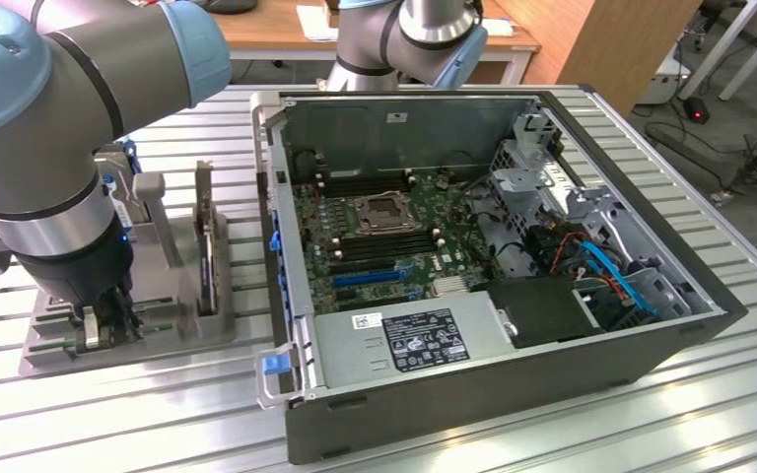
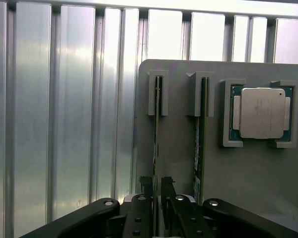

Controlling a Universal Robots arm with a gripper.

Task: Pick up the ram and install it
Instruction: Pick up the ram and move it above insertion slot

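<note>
Gripper [image 2: 157, 184]: jaws partly open, straddling the ram [image 2: 156, 134] along its exposed edge, no firm clamp visible
Ram: on edge in its slot of the grey holder [image 2: 179, 163], not lifted
Computer case [image 1: 287, 246]: open, beside the holder
Progress: early; pick-up unfinished, install untouched

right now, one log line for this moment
phase: pick | tool: over ram, edge-up in gray holder | ram: in its slot, not installed | nearby: second stick, processor chip
</note>
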